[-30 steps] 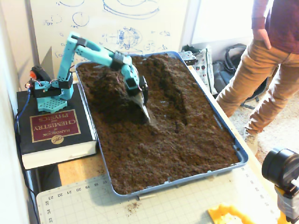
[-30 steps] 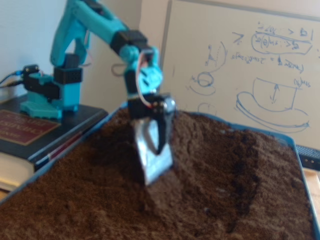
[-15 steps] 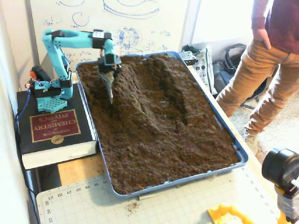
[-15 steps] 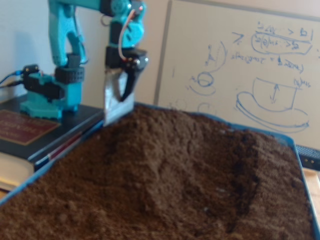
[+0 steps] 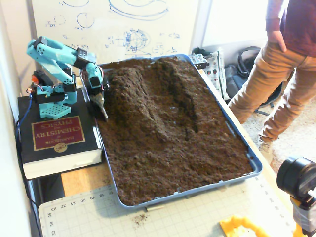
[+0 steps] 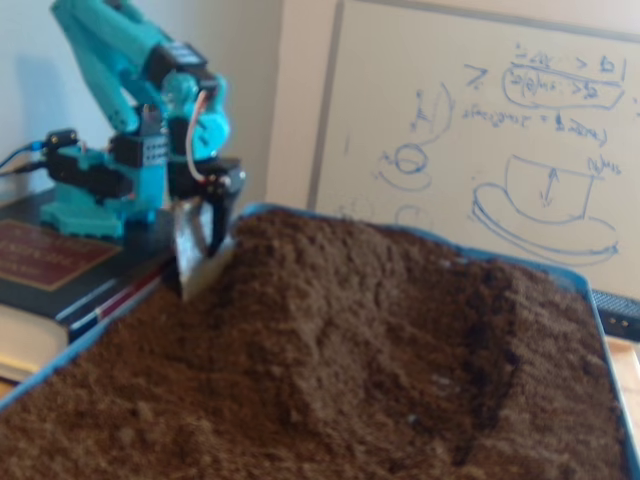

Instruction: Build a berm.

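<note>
Fixed views: tool (image 5: 102, 109) (image 6: 195, 262) pulled back to berm (image 5: 136, 94) (image 6: 350, 300) left edge

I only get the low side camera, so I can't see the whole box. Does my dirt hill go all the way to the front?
Observer: No. In the higher fixed view the berm fades out about halfway down the tray. The near part is flat soil.
Operator: Where's my shovel?
Observer: The metal blade is by the tray's left wall. It's beside the berm's left slope, not on top.
Operator: Is anybody close?
Observer: Yes, a person stands past the tray's right side, not touching it.
</note>
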Controlling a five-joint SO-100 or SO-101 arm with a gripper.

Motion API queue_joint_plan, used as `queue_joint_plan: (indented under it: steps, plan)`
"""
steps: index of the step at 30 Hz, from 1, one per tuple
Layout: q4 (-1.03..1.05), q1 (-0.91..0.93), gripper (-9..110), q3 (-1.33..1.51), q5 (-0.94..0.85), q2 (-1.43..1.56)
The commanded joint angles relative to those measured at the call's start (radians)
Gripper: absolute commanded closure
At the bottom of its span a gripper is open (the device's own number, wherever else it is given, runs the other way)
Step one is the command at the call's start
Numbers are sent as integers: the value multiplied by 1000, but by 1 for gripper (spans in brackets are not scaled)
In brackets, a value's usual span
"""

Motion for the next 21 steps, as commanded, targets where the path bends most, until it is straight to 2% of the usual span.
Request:
queue_joint_plan:
  steps: [1,8,21]
  plan:
    - [-109,-48,101,11,8,8]
    - [-212,-78,101,-100,21,-152]
    - [-225,-81,101,-268,25,-247]
